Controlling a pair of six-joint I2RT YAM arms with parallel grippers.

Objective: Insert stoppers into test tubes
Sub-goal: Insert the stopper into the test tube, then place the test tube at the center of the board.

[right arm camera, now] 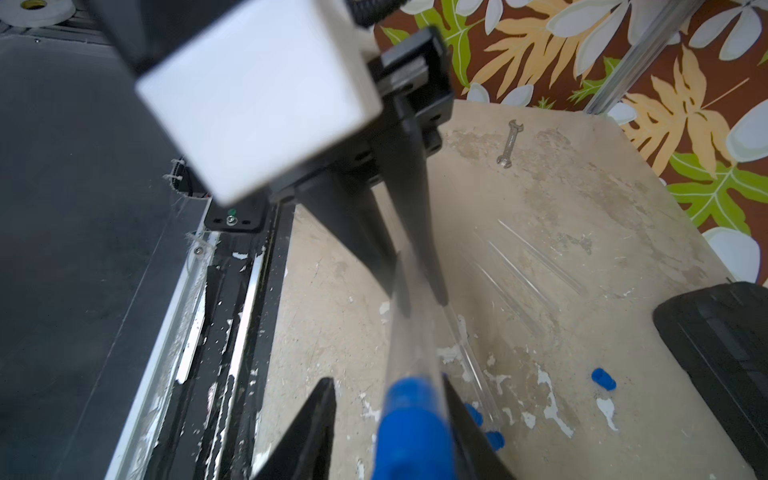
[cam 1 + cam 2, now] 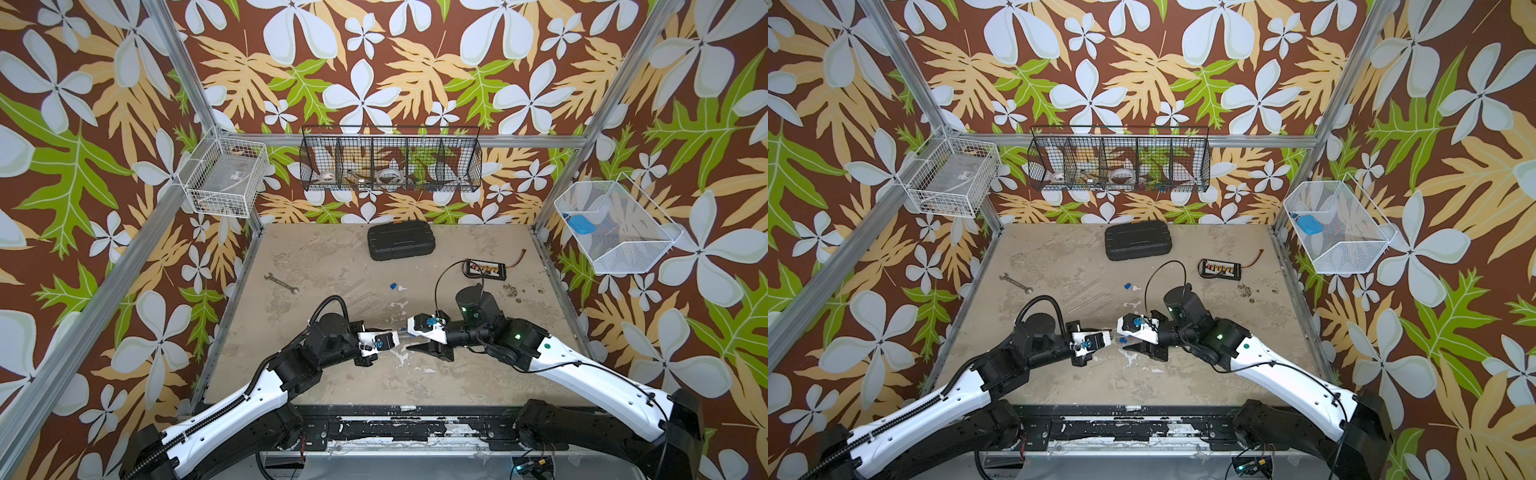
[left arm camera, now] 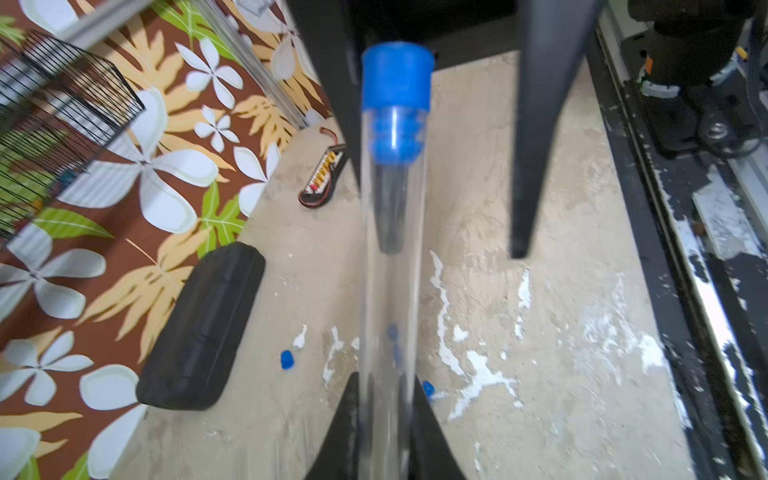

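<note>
The left hand (image 3: 384,378) is clamped on a clear test tube (image 3: 390,270), held above the bench (image 2: 316,374) near its middle. The tube's rear end is hidden between the fingers, and in both top views the glass is barely discernible. A bright-blue stopper (image 3: 397,83) closes the tube, its ribbed plug inside the mouth and its cap outside. The right hand (image 1: 386,380) stands parted about the cap, with one finger clear of it; whether its other finger touches cannot be judged. The spare tubes (image 1: 536,257) show only as faint streaks toward the left edge, and loose stoppers (image 1: 602,378) lie mid-bench.
</note>
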